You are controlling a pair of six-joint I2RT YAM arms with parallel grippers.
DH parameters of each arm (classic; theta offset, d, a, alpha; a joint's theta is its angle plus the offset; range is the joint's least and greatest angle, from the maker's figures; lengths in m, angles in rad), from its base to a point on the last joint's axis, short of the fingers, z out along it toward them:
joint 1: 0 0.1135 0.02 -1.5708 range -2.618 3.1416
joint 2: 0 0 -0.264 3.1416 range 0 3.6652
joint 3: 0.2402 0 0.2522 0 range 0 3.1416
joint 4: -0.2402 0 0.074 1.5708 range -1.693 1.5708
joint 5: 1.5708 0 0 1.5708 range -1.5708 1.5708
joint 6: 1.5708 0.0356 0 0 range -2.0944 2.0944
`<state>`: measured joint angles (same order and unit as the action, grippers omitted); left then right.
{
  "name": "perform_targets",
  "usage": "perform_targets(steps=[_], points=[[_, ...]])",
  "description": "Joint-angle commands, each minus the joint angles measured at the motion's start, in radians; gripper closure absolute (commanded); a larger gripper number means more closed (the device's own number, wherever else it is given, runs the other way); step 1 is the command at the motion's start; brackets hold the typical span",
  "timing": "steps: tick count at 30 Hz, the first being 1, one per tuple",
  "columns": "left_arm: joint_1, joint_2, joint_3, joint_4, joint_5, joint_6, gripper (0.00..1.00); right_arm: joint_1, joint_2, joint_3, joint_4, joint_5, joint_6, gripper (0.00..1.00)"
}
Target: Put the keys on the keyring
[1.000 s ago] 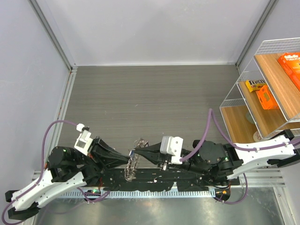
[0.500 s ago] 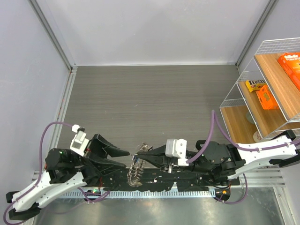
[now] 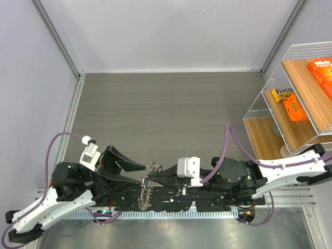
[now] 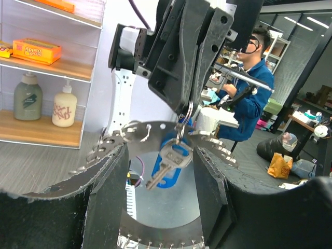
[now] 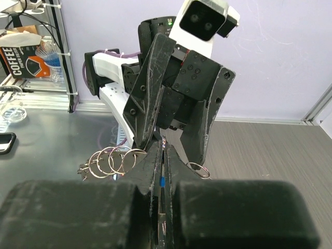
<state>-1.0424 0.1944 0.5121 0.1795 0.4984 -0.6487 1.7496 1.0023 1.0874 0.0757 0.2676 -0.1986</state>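
Seemingly one silver key [image 4: 168, 162] with a blue tag behind it hangs on the keyring [image 4: 150, 128], which dangles between the arms, pinched in the right gripper [image 5: 162, 150]; the left gripper [image 3: 139, 175] stands spread and empty beside it; no other key shows, so what remains is unclear

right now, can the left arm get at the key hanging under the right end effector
Probably yes: the left end effector is open and the key hangs between its fingers, nothing blocking. The keyring arcs close behind.
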Motion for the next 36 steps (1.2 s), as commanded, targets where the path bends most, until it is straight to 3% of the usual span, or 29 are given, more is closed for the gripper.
perform_targets(steps=[1,13,18,29,36], points=[[-0.002,0.014,0.043,0.071,0.020,0.000,0.42,-0.007,0.007,0.037,0.087,-0.010,0.018,0.95],[-0.001,0.005,0.042,0.071,0.028,0.000,0.43,-0.016,0.047,0.058,0.091,-0.018,0.027,0.95],[-0.001,0.007,0.043,0.063,0.040,0.003,0.54,-0.018,0.048,0.062,0.101,-0.018,0.022,0.94],[-0.001,0.016,0.034,0.074,0.046,-0.002,0.55,-0.024,0.065,0.077,0.102,-0.019,0.021,0.95],[-0.002,0.039,0.034,0.086,0.065,-0.005,0.71,-0.027,0.067,0.078,0.104,-0.019,0.019,0.95]])
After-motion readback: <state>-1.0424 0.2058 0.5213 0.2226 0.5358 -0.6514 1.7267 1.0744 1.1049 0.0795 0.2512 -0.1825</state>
